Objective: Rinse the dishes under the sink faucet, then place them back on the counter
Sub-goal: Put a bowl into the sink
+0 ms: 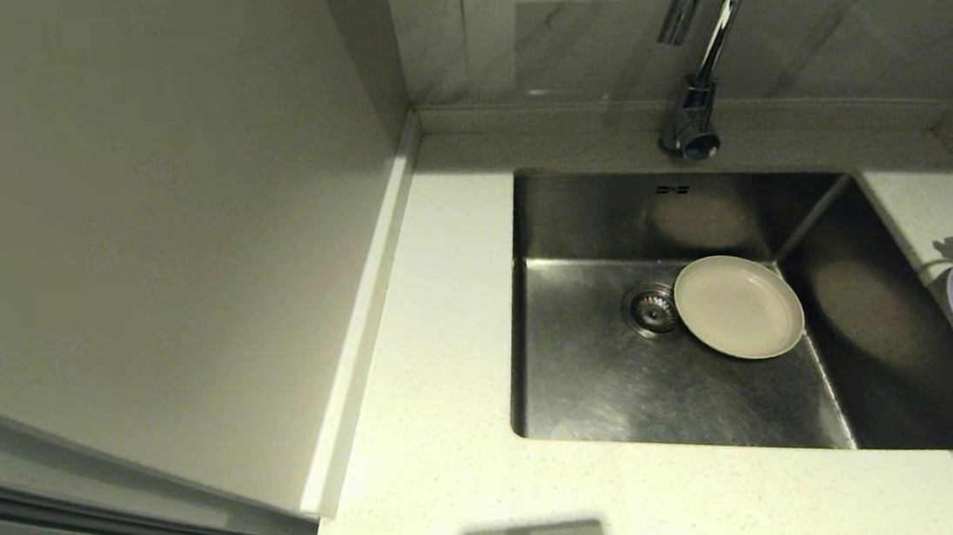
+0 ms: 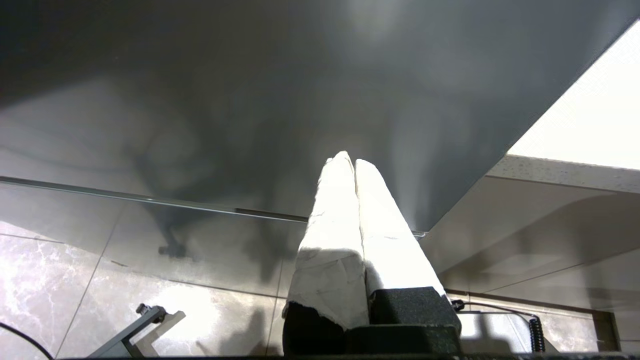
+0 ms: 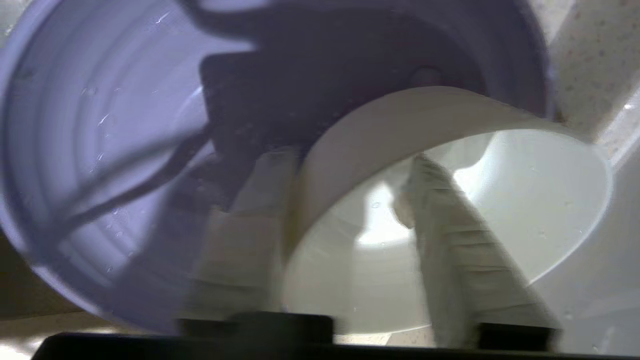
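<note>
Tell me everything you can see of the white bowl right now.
The white bowl is small, round and smooth, glossy like ceramic or plastic, with a plain rim and a few water droplets inside. It sits over the lavender plate, at the counter's right side beside the sink. The right gripper straddles its rim, one finger inside, one outside; whether they actually pinch it is unclear. The right wrist view shows the bowl; the head view shows only its edge.

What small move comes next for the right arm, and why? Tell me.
Probably open the right gripper and back off. Its fingers straddle the bowl wall, and the bowl seems to sit on the lavender plate on the counter, so it looks placed. The beige plate lies in the sink, likely the next pickup.
</note>
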